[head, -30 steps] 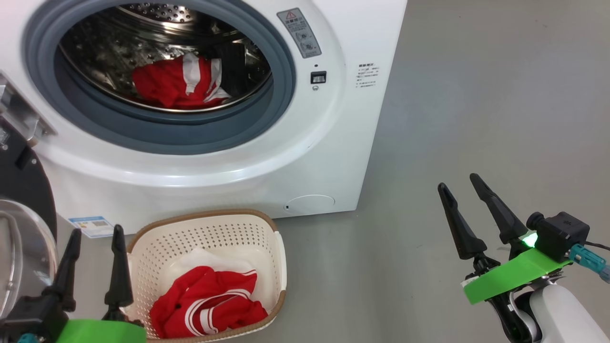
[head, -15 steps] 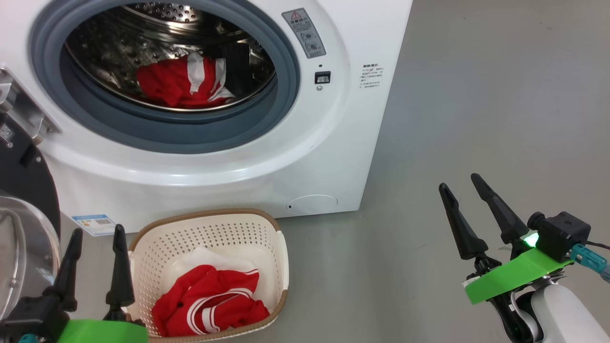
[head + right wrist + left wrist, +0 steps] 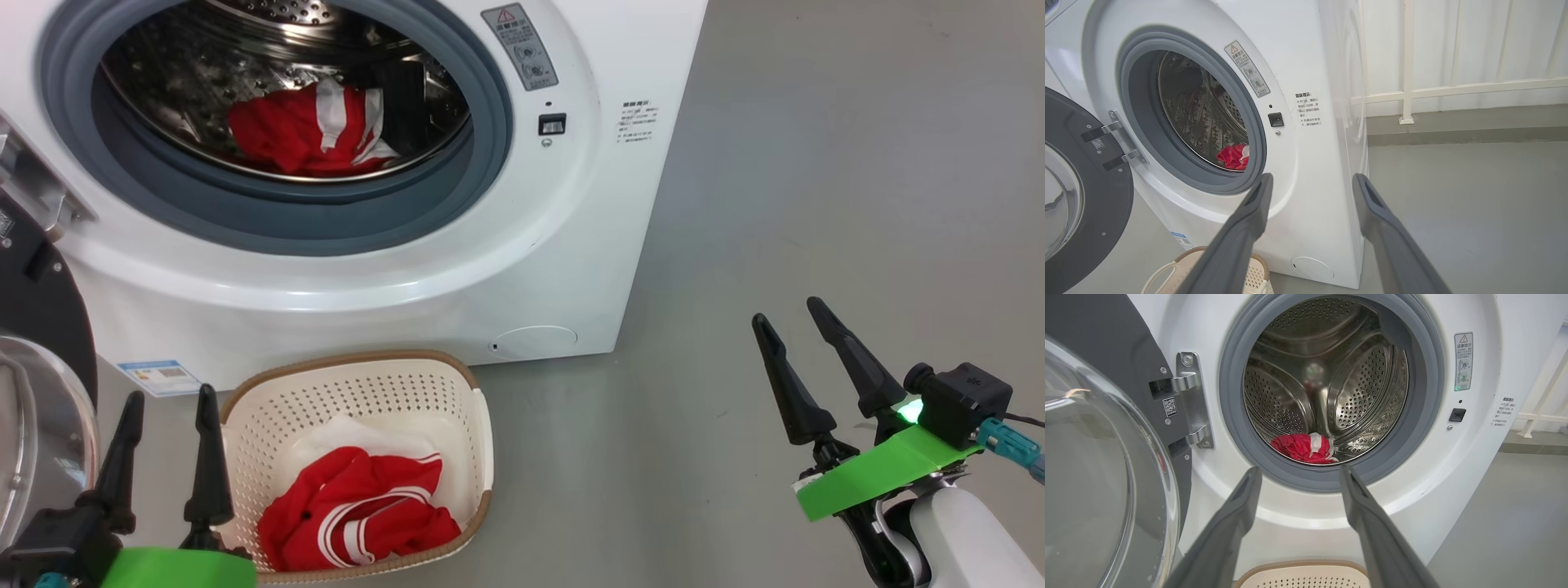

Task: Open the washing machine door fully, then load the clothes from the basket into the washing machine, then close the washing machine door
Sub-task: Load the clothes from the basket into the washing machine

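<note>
One of the clothes (image 3: 314,135) lies in the washing machine (image 3: 571,245), the rest in the basket (image 3: 343,363) at 6 o'clock, loading looks half done; left gripper (image 3: 170,394) and right gripper (image 3: 785,309) spread, empty, left must reach to 3 o'clock and pinch fabric.

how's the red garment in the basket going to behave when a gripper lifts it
Probably floppy: the red garment lies crumpled in folds, so it should drape and hang long from a pinch. Likely light, though the small basket might shift or lift if fabric snags its perforated wall.
</note>
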